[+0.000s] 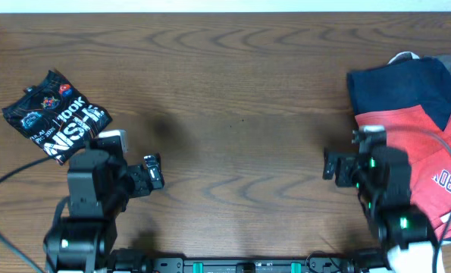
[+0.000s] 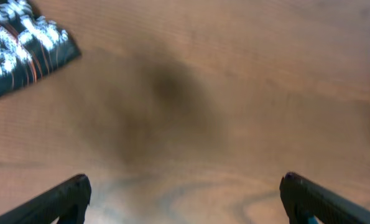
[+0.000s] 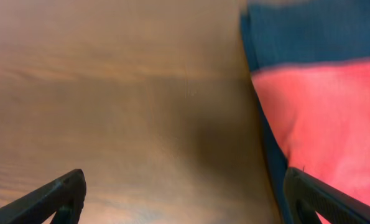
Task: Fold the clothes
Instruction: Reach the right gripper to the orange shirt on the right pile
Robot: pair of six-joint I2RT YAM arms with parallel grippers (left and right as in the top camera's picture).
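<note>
black tee, one; red tee, one

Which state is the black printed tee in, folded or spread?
Folded: the black printed tee lies as a small compact rectangle, no sleeves showing.

A brown wood-grain table carries several garments. A navy garment lies flat at the right edge. A red shirt lies over the navy garment's near part, with navy showing along its left side. A folded black tee with white print lies well to the left of the navy garment, bare wood between.
</note>
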